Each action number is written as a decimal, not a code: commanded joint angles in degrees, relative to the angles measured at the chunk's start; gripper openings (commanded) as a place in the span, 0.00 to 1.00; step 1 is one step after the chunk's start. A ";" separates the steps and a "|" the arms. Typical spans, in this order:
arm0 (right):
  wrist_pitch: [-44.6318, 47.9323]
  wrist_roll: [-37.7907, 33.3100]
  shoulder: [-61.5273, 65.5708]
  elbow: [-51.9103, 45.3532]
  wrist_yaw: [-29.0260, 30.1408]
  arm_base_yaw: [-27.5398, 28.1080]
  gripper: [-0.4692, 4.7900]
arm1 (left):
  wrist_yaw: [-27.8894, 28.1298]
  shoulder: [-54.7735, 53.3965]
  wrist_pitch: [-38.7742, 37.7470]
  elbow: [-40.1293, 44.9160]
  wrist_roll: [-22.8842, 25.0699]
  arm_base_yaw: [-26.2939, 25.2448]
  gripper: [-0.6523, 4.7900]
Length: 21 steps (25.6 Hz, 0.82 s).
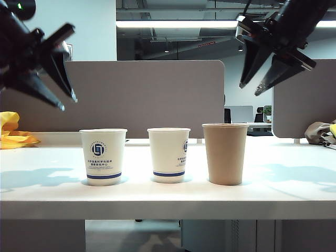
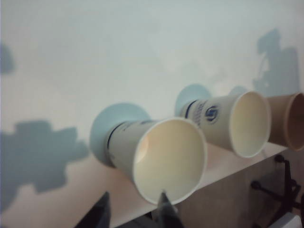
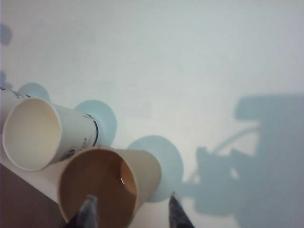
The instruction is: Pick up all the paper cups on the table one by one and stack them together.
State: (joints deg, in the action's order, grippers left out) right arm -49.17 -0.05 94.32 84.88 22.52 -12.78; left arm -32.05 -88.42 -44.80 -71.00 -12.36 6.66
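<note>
Three paper cups stand upright in a row near the front edge of the white table (image 1: 168, 202): a white logo cup (image 1: 103, 156) on the left, a second white logo cup (image 1: 168, 154) in the middle, and a slightly taller plain brown cup (image 1: 225, 153) on the right. My left gripper (image 1: 69, 103) hangs open high above and left of the left cup. My right gripper (image 1: 249, 90) hangs open high above and right of the brown cup. The left wrist view looks into the left white cup (image 2: 156, 159) past the open gripper (image 2: 135, 202). The right wrist view shows the brown cup (image 3: 107, 187) past the open gripper (image 3: 130, 202).
Grey-brown partition panels (image 1: 147, 100) stand behind the table. A yellow cloth (image 1: 13, 134) lies at the back left. A grey and yellow bundle (image 1: 323, 134) sits at the back right. The table's front edge is close to the cups.
</note>
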 commanded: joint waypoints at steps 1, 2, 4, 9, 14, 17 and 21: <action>-3.48 0.09 0.39 0.28 -2.10 0.00 0.46 | -0.17 -2.19 -2.51 -0.11 3.17 1.44 0.36; -3.96 0.11 0.39 0.28 -2.05 0.00 0.46 | -0.17 -2.49 -2.82 -0.11 3.17 1.75 0.36; -4.70 0.09 0.39 0.28 -2.08 0.00 0.46 | -0.11 -2.64 -3.13 -0.09 3.19 2.60 0.36; -7.04 0.07 0.63 0.28 -3.48 -0.66 0.45 | 2.01 -2.64 -2.62 -0.11 3.43 3.78 0.36; -8.28 0.09 2.23 0.26 -3.34 -1.99 0.45 | 2.93 -3.50 -2.38 -0.11 3.82 3.78 0.36; -8.44 0.20 3.74 0.26 -3.50 -3.61 0.45 | 2.84 -4.72 -2.45 -0.11 4.00 3.78 0.36; -7.63 0.17 3.98 0.28 -3.52 -3.80 0.45 | 2.93 -5.42 -2.25 -0.11 4.02 3.78 0.36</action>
State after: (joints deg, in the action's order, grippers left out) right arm -57.71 -0.05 98.56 84.84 19.05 -16.62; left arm -29.26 -93.76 -47.42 -71.02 -8.69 10.37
